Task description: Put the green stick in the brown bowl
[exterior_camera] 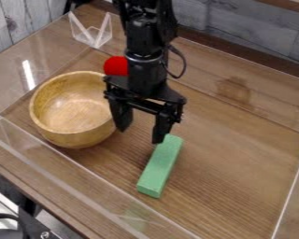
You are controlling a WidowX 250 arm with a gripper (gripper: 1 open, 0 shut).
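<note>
The green stick lies flat on the wooden table, running diagonally toward the front. The brown bowl stands to its left with nothing in it. My gripper hangs pointing down between the bowl and the far end of the stick, just above that end. It is open, its two black fingers spread with nothing between them.
A red strawberry-like toy lies behind the gripper, partly hidden by the arm. A clear plastic wall fences the table along the front and sides. A small clear stand sits at the back left.
</note>
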